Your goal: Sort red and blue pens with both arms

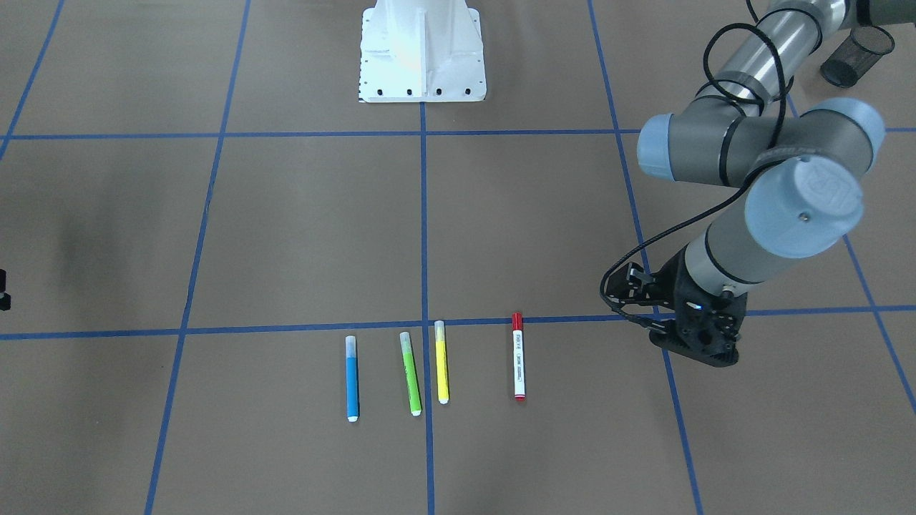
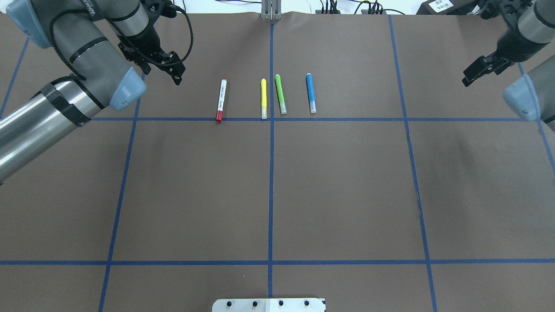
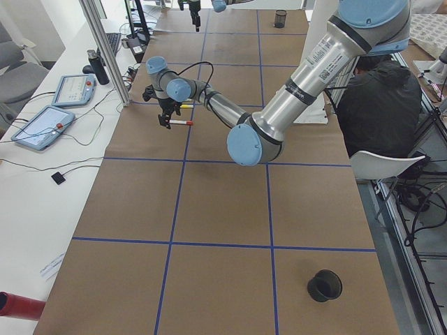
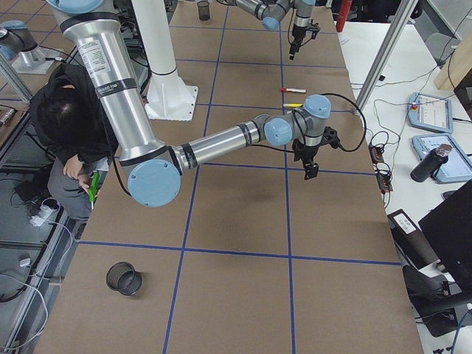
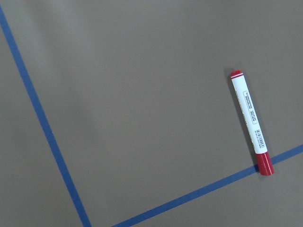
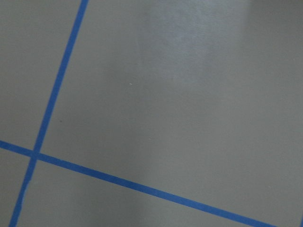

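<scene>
Brown tabletop (image 2: 277, 195) holds red marker (image 2: 221, 99) and blue highlighter (image 2: 310, 92) — light, stiff, slick, probably best pinched mid-barrel; finger gaps of left gripper (image 2: 175, 77) and right gripper (image 2: 468, 79) are wide open.

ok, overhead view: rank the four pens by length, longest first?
1. red-capped marker: slightly the longest, though about as thick as the others.
2. blue highlighter, green highlighter and yellow highlighter: these look alike, so I can't rank them.
</scene>
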Tool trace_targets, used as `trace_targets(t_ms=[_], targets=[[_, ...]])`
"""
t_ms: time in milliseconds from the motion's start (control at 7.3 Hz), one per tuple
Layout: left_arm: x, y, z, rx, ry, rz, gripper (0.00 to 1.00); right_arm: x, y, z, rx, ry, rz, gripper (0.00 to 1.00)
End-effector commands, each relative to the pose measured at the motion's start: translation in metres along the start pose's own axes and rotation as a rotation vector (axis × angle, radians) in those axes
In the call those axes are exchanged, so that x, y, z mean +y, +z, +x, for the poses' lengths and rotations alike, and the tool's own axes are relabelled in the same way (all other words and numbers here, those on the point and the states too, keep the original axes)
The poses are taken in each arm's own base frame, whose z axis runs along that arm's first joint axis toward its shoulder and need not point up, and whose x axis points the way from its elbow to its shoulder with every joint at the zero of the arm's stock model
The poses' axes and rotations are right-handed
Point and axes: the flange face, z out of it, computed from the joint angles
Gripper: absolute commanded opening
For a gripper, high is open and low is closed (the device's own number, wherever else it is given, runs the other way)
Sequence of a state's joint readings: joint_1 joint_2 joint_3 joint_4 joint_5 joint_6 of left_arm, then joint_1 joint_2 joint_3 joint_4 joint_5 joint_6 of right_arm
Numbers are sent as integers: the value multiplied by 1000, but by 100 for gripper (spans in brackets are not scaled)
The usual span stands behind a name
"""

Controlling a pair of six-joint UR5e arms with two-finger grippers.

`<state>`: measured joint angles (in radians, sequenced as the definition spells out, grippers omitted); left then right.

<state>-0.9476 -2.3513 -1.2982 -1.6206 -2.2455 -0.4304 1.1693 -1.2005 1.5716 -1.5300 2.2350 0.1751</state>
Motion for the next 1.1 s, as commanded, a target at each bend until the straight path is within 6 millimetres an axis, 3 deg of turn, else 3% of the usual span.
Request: trace_targets(t_ms=[0, 274, 548, 959], targets=[[-15, 34, 55, -8, -100, 41, 94, -12, 7, -32, -19, -30, -2, 100], [-37, 49, 79, -9, -110, 20, 91, -11, 17, -47, -26, 123, -14, 100], [-40, 59, 75, -11, -119, 25, 92, -12, 12, -60, -26, 118, 9, 100], [-35, 85, 82, -9, -139, 26, 92, -2, 18, -57, -50, 121, 59, 100]])
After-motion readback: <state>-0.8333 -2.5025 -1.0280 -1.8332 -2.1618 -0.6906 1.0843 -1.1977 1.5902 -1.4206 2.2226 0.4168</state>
